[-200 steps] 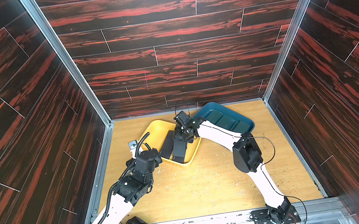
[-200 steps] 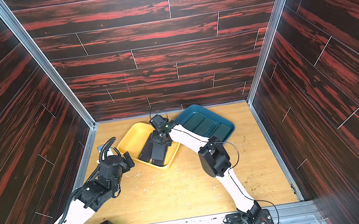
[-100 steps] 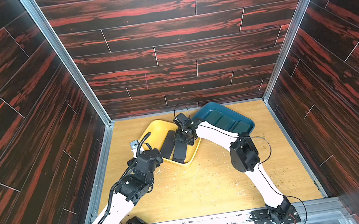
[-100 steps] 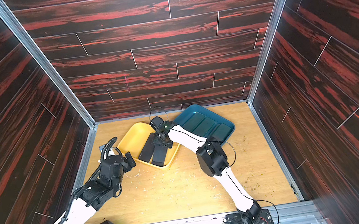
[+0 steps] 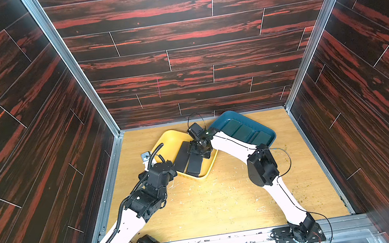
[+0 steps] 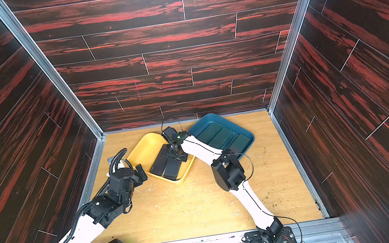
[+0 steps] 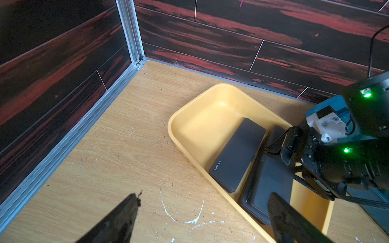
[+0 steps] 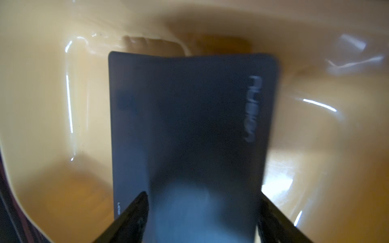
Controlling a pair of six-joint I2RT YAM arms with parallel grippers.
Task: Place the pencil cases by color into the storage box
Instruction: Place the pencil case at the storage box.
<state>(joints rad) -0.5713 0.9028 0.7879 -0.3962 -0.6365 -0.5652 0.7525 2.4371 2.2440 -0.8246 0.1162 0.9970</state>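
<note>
Two black pencil cases (image 5: 182, 158) (image 6: 160, 162) lie side by side in the yellow tray (image 5: 169, 141) (image 6: 146, 147). My right gripper (image 5: 199, 152) (image 6: 176, 155) hangs low over the right-hand one. In the right wrist view that black case (image 8: 189, 117) is blurred and rests on another black case; the right gripper (image 8: 203, 195) is open, one finger by each long edge. Several dark green pencil cases (image 5: 243, 130) (image 6: 221, 136) fill the blue tray (image 5: 228, 115) (image 6: 209, 117). My left gripper (image 7: 204, 196) (image 6: 141, 171) is open and empty beside the yellow tray's near-left rim.
Dark wood-patterned walls enclose the table on three sides, and both trays stand close to the back wall. The right arm's elbow (image 5: 261, 167) stands above the table's middle right. White scratches (image 7: 189, 218) mark the wood under my left gripper.
My right gripper has lowered the black case onto the cases in the yellow tray and its fingers have parted. The left arm has hardly moved.
</note>
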